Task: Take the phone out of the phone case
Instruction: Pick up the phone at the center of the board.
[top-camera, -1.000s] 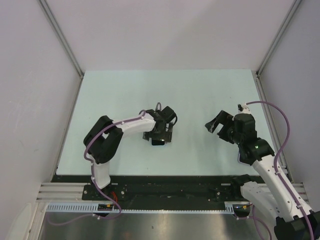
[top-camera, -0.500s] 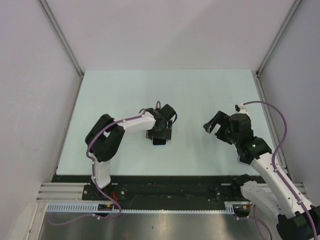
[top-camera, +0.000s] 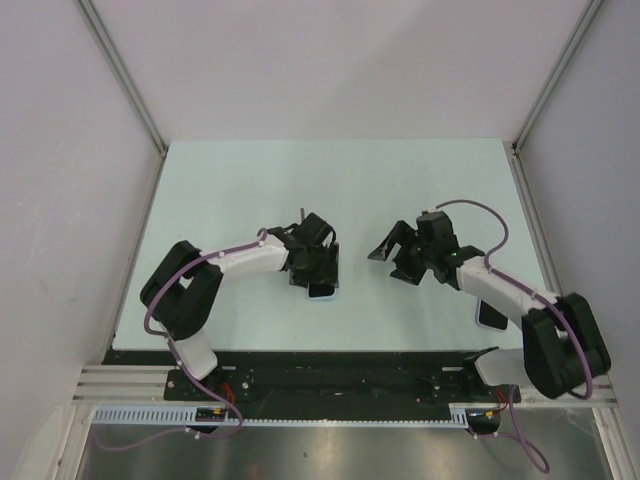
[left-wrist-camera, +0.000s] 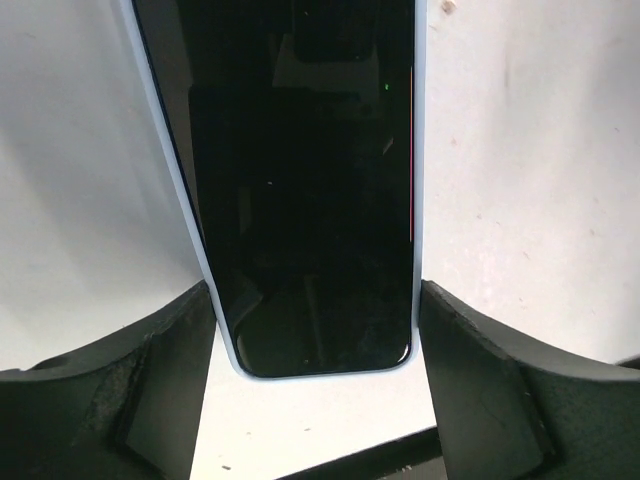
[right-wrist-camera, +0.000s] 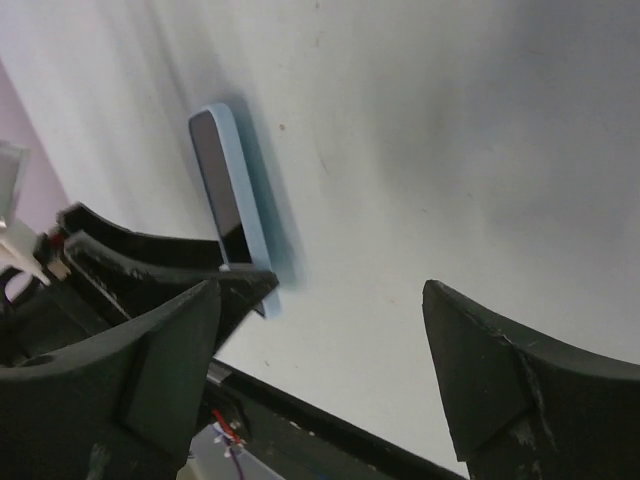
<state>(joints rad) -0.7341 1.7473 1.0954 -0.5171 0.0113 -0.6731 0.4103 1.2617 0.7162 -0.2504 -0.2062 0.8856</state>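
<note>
The phone (left-wrist-camera: 300, 180) lies flat on the table with its dark screen up, in a light blue case (left-wrist-camera: 418, 200). My left gripper (left-wrist-camera: 312, 290) is closed on the phone's near end, one finger against each long side of the case. From above, the left gripper (top-camera: 316, 268) covers most of the phone (top-camera: 320, 291). My right gripper (top-camera: 390, 262) is open and empty, low over the table to the right of the phone. In the right wrist view the phone (right-wrist-camera: 222, 200) lies ahead of the right gripper (right-wrist-camera: 322, 290), apart from it.
The pale table (top-camera: 250, 190) is walled on the left, back and right. A black rail (top-camera: 340, 360) runs along its near edge, just in front of the phone. The right arm's elbow (top-camera: 560, 330) rests low at the right front.
The right arm has swung left and down, bringing its open gripper close to the phone. The left arm's elbow has dropped to the left; its gripper stays over the phone.
</note>
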